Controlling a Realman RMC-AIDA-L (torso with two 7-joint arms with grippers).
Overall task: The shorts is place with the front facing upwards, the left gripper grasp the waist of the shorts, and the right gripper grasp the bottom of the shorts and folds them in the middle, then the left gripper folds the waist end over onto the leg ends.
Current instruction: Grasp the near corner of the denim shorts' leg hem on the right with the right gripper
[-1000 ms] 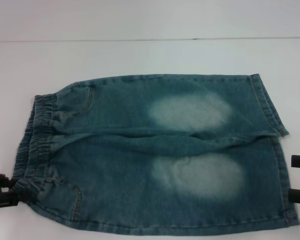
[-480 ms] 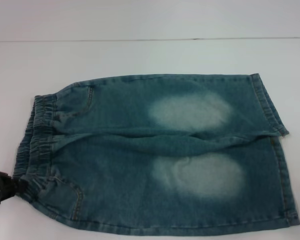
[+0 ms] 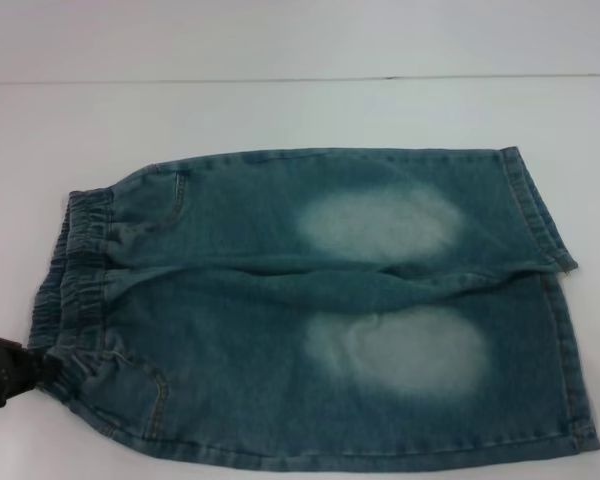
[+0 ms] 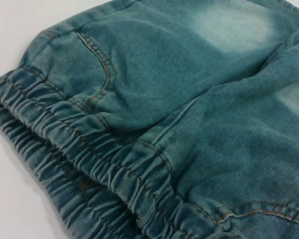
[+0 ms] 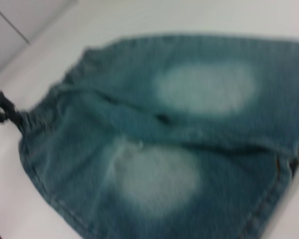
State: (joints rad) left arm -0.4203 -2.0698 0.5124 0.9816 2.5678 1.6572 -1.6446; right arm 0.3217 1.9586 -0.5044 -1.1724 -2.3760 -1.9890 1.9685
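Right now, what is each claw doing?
Left gripper: holding the waist of the shorts, near corner.
Right gripper: out of view.

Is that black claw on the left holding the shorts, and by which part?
Yes: the left gripper holds the near corner of the waist. The right gripper is out of view.

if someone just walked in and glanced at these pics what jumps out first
The denim shorts fill most of the white table, spread flat with two pale faded ovals, one on each leg. The puckered elastic waist of the shorts sits at the robot's left, the straight leg ends at its right. The left gripper is at the near waist corner; the right gripper is not in the head view.
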